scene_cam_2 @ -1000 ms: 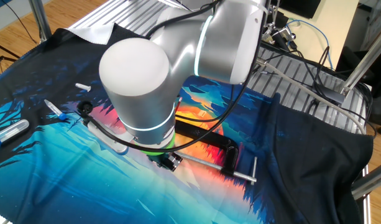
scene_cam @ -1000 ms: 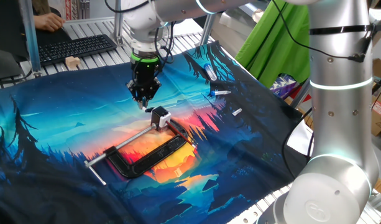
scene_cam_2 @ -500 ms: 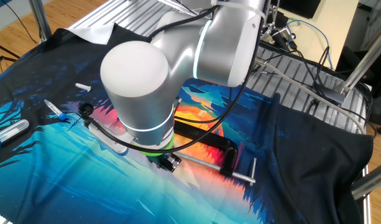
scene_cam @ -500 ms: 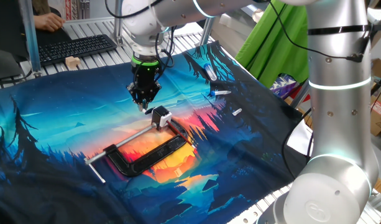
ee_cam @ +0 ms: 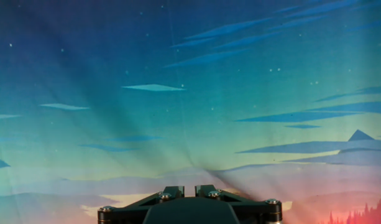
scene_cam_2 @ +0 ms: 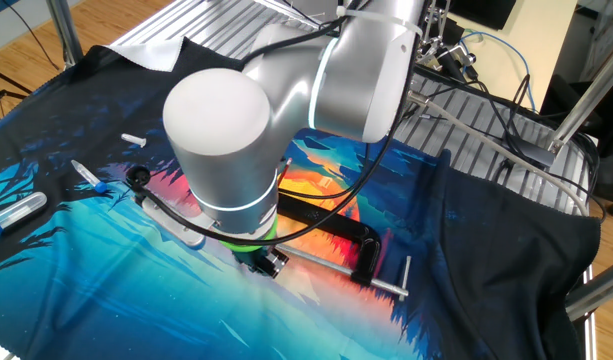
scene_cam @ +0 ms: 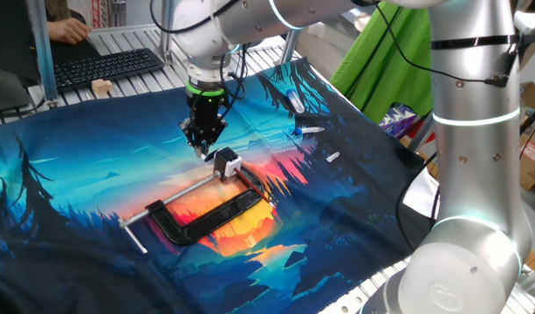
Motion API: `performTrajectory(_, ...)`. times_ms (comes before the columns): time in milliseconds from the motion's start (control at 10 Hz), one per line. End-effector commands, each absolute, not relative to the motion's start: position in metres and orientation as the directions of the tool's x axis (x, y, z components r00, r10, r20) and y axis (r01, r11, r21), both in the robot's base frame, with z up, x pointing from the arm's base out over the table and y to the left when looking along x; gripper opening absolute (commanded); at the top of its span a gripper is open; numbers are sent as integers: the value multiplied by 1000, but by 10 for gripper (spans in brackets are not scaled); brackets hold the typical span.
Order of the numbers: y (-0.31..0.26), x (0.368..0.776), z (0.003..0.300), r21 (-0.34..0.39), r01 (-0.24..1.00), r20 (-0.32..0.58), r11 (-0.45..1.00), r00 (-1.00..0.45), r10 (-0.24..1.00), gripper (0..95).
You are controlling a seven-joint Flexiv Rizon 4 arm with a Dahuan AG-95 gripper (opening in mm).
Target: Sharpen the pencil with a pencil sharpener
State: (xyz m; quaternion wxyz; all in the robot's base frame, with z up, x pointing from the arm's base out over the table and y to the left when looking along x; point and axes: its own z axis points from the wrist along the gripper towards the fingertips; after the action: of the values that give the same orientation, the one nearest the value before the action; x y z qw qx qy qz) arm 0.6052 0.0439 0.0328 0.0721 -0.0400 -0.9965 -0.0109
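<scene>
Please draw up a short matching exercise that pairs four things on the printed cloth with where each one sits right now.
Things:
1. small white-topped black pencil sharpener
2. black C-clamp with silver screw rod
3. black two-finger claw
4. blue-capped clear tube

Places:
A. lying flat on the orange sunset print
B. just above and behind the sharpener
C. held at the clamp's jaw end
D. off to the side, on the dark blue print toward the green fabric

Pairs: 1-C, 2-A, 3-B, 4-D
</scene>
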Motion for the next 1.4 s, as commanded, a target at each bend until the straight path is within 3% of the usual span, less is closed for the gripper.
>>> performTrajectory(100,42,606,32,2,71,127,997,-989,71,0)
performTrajectory(1400,21,614,15,-27,18,124,999,-992,21,0)
